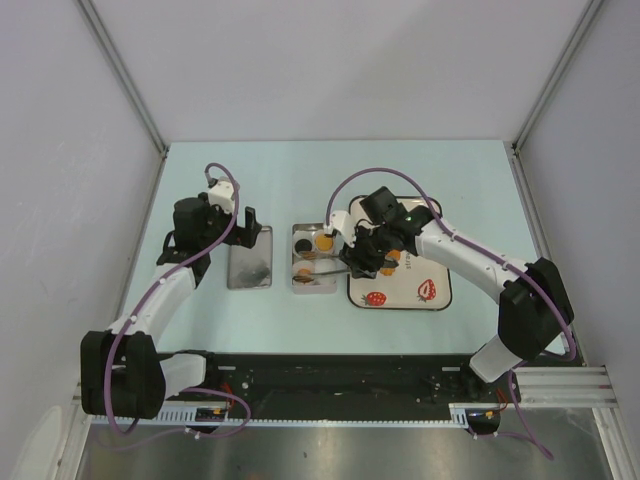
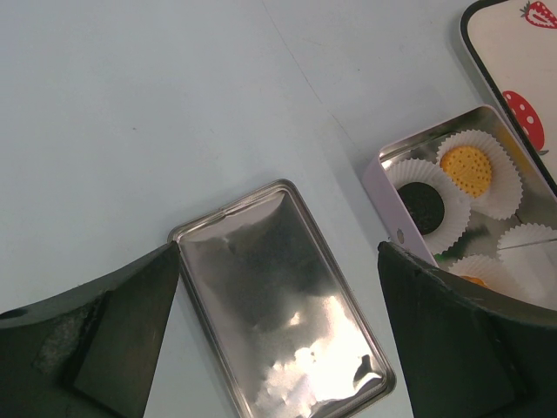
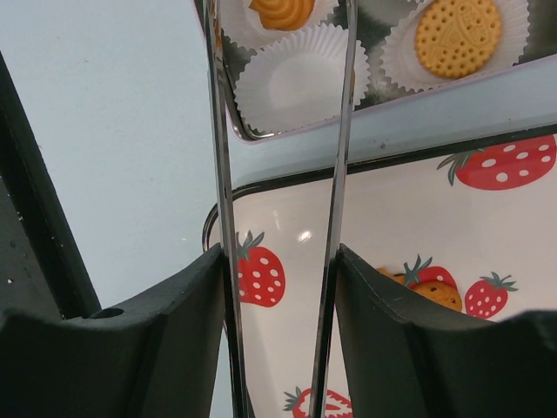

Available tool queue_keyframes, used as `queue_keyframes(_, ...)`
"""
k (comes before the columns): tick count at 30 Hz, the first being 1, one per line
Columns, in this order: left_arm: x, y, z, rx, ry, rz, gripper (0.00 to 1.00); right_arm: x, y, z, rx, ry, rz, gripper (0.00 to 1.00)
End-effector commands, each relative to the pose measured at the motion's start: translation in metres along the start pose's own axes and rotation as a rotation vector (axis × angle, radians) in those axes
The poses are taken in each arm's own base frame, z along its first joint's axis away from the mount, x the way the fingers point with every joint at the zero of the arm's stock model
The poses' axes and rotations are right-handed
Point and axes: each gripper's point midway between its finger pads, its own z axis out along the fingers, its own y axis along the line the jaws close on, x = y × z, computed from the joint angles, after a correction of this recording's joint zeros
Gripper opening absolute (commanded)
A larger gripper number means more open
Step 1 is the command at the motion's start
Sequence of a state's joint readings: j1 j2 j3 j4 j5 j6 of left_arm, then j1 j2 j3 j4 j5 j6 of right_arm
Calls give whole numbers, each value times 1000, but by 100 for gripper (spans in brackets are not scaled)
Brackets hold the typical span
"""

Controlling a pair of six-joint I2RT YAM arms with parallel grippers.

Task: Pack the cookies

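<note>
A silver tin box (image 1: 310,257) holds white paper cups. In the left wrist view a black cookie (image 2: 424,205) and an orange cookie (image 2: 467,169) sit in two cups. My right gripper (image 3: 278,261) holds metal tongs (image 3: 221,174), whose tips reach over the tin. In the right wrist view an orange cookie (image 3: 457,35) and another orange one (image 3: 283,10) lie in cups beside an empty cup (image 3: 300,83). Two orange cookies lie on the strawberry tray (image 3: 392,218). No green cookie shows clearly. My left gripper (image 2: 278,252) is open and empty above the tin lid (image 2: 287,305).
The tin lid (image 1: 250,258) lies flat left of the tin box. The strawberry-print tray (image 1: 420,290) lies right of the box, under my right arm. Grey walls enclose the pale table (image 1: 300,170) on three sides.
</note>
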State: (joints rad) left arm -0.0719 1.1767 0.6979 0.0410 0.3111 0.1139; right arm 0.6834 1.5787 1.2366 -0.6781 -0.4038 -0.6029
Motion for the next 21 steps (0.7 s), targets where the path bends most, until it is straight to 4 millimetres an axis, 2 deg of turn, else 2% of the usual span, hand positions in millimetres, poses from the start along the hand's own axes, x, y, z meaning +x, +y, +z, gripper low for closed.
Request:
queue_keyframes(1,-25,-2,0,16,-58,37,100,-29,-11,-18,65,-80,-47,54)
queue_keyframes(6,-25,-2,0,18,-58,37,100,-38,-17,-44,117,-132,-42,53)
queue_keyframes(13,-26,-3,-1,19,-62,37,100,-29,-40,-85,186,-194,38,52)
queue_keyframes(14,-26,-2,-1,19,-61,36,100,-22,-49,-92,210,-196,68,52)
queue_keyframes(16,-26,-3,-1,22,-61,37,100,-13,-56,-102,231,-193,96,52)
queue_keyframes(17,-27,-3,-1,22,-62,36,100,-2,-67,-111,262,-187,129,52)
queue_keyframes(20,-27,-3,-2,22,-66,35,100,18,-78,-124,298,-174,178,53)
queue_keyframes(21,-27,-3,-2,22,-66,36,100,28,-88,-132,334,-170,205,52)
